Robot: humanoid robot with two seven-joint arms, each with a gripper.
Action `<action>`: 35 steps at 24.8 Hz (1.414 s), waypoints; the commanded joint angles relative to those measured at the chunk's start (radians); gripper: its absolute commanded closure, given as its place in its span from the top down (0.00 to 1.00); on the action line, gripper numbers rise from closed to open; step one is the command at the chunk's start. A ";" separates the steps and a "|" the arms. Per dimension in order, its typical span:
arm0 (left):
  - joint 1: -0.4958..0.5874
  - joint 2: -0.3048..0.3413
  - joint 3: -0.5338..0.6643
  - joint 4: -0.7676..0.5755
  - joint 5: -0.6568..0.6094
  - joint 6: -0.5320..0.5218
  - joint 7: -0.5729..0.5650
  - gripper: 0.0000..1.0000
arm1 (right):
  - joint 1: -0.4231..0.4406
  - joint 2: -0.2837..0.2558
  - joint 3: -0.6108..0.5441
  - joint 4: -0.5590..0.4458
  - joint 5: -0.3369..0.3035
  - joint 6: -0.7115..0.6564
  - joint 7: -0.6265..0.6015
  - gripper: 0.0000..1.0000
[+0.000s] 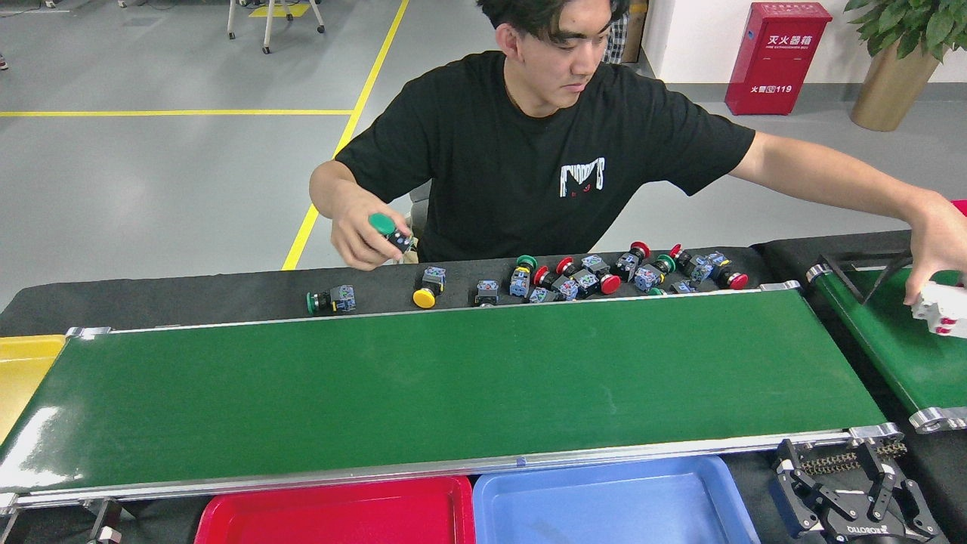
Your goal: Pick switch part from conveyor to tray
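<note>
Right gripper (850, 495) open beside blue tray (612, 502)

conveyor (453, 378) bare, open to reach; switch parts (589, 278) crowd far rail

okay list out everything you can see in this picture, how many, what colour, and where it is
conveyor: one, dark green belt with silver rails, across the middle, nothing on it
second belt: one, green, black bar over it, at the right
push-button switch parts: a row of well over a dozen, with red, green and yellow caps, on the black surface behind the conveyor
red tray: one, near edge, empty
blue tray: one, right of the red one, empty
yellow tray: one, left edge
fire extinguisher box: one, red, far right
potted plant: one, brass-coloured pot, top right corner
person: one, black T-shirt, behind the conveyor, holding a green-capped switch and a white part
right gripper: black, open, bottom right
left gripper: partly in view, bottom left corner
</note>
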 commanded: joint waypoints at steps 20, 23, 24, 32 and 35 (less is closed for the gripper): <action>-0.058 -0.002 -0.025 0.041 0.005 -0.005 0.006 1.00 | 0.018 0.073 0.009 -0.037 0.002 -0.137 -0.015 1.00; -0.059 0.002 -0.025 0.041 0.007 -0.006 0.006 1.00 | 0.007 0.072 0.009 -0.037 0.002 -0.180 -0.013 1.00; -0.059 0.004 -0.025 0.041 0.007 -0.006 0.006 1.00 | 0.004 0.072 0.007 -0.037 0.002 -0.184 -0.010 1.00; -0.049 0.007 -0.026 0.039 0.001 -0.008 0.000 1.00 | -0.068 0.070 0.004 0.009 0.013 -0.134 0.093 1.00; -0.053 0.004 -0.026 0.039 0.001 -0.006 -0.002 1.00 | -0.114 0.020 0.004 0.066 0.013 -0.080 0.096 1.00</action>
